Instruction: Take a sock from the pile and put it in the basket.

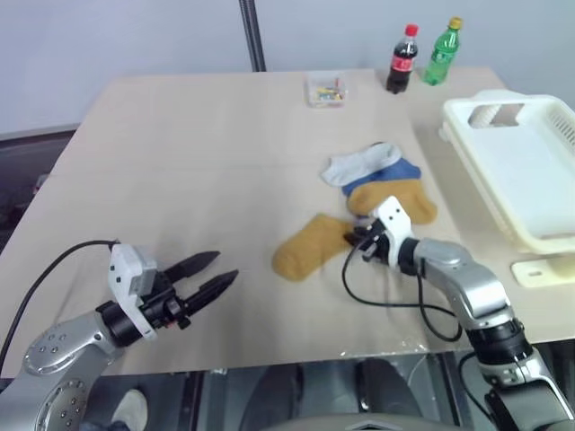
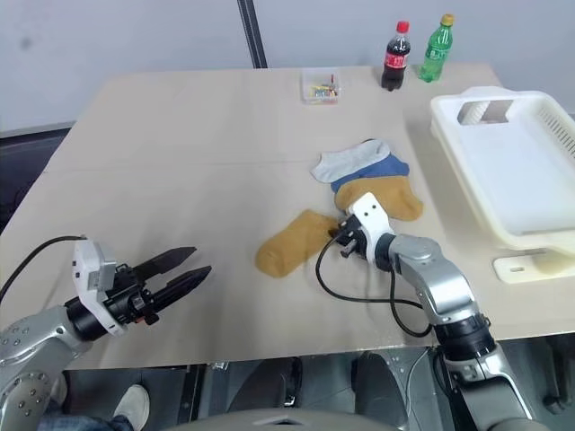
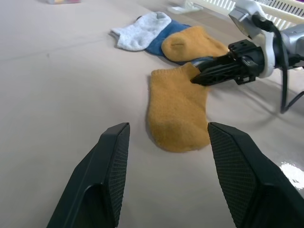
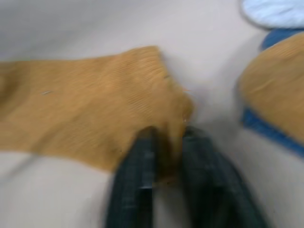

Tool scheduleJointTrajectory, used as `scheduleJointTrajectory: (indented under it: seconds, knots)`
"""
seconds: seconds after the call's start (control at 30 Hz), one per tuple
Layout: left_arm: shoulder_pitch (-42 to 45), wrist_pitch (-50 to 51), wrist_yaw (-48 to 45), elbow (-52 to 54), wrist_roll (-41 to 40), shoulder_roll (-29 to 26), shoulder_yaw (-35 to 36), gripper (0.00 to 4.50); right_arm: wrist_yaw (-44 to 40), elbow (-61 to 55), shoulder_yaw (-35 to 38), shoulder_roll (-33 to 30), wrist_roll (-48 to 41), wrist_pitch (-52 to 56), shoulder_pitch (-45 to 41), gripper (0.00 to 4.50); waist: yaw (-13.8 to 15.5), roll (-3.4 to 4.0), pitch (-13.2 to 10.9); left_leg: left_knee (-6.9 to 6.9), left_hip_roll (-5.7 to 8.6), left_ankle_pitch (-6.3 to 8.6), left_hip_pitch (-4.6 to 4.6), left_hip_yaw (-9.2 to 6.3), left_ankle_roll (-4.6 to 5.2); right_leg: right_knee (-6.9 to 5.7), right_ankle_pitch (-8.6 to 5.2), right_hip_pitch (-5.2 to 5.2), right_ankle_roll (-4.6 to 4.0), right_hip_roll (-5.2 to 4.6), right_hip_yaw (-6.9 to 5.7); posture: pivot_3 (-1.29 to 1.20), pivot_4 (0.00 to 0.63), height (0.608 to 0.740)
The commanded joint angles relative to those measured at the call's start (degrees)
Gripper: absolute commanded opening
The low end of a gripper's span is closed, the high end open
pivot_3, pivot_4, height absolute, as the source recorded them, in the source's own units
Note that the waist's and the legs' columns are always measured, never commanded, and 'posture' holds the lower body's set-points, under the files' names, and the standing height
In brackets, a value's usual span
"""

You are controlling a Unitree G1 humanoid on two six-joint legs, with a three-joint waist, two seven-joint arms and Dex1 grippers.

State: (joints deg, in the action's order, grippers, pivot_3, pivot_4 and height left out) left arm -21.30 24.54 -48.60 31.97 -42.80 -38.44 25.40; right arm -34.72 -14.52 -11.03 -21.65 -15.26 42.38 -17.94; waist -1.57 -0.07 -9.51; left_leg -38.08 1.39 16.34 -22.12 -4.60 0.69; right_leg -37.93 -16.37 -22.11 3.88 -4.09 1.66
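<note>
Mustard-yellow sock (image 1: 307, 249), cuff edge between right pincer (image 1: 358, 239) fingers.

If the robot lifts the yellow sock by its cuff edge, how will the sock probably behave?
The mustard sock lies flat and limp on the table, so it will likely hang down floppy from the right gripper, which pinches its cuff edge. It looks thin and knitted, so probably very light. The fabric seems unlikely to slip, though the long free end may drag or swing.

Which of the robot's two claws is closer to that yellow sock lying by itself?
The right gripper: it is pinching the edge of the lone yellow sock. The left gripper hangs open over bare table, well apart from it.
</note>
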Motion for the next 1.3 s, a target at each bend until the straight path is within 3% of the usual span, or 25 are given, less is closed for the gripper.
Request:
scheduleJointTrajectory:
  seconds: [0.03, 0.13, 0.33, 0.73, 1.13, 1.3]
  knots:
    - [-0.7, -0.71, -0.58, 0.83, -0.1, -0.37, 1.37, 2.8, -0.47, -8.64, 2.31, -1.94, -3.71, 4.6, 3.81, 0.02, 0.12, 0.0, 0.0, 0.0, 0.0, 0.01, -0.01, 0.01, 0.01, 0.02, 0.0, 0.0, 0.0, -0.01, 0.01, 0.0, 0.15, 0.74]
    - [-0.65, -0.56, -0.57, 0.84, -0.26, -0.36, 1.19, 2.8, 1.46, -14.48, 4.72, -3.1, -6.62, 10.88, 8.73, 0.02, 0.43, 0.0, 0.0, 0.0, -0.01, 0.01, 0.0, 0.0, 0.01, 0.0, 0.0, 0.0, 0.0, -0.02, 0.01, 0.0, 0.15, 0.74]
    - [-0.77, -0.4, -1.15, 0.35, -0.46, -0.76, 1.61, 2.8, 9.42, -22.36, 12.75, 1.48, -11.44, 22.43, 15.08, 0.02, 0.73, -0.02, 0.02, 0.0, -0.03, 0.01, 0.03, 0.01, 0.02, -0.01, 0.0, 0.02, 0.0, -0.01, 0.03, 0.0, 0.15, 0.74]
    - [3.35, -0.15, -2.47, -2.28, 0.61, -2.03, -0.63, 2.8, 29.37, -25.52, 21.71, 20.45, -10.32, 26.41, 16.53, 0.02, 0.68, -0.02, 0.03, 0.01, -0.01, 0.0, 0.09, -0.01, 0.0, -0.03, 0.0, 0.01, 0.0, 0.03, 0.0, 0.0, 0.15, 0.74]
    - [4.77, 0.13, -3.54, -3.4, 0.83, -2.31, -1.33, 2.8, 25.51, -31.96, 16.24, 15.11, -14.66, 27.87, 23.1, 0.02, 0.32, -0.01, 0.03, 0.05, -0.04, 0.01, 0.15, 0.01, 0.01, -0.04, -0.01, 0.03, 0.0, 0.08, 0.01, 0.0, 0.15, 0.74]
    - [5.07, -0.08, -3.48, -3.18, 0.76, -1.78, -1.6, 2.8, 23.57, -32.47, 14.2, 10.89, -15.59, 26.52, 23.57, 1.8, 0.33, -0.02, 0.04, 0.04, -0.03, 0.01, 0.17, 0.0, 0.02, -0.03, -0.01, 0.06, 0.0, 0.09, -0.02, 0.0, 0.15, 0.74]
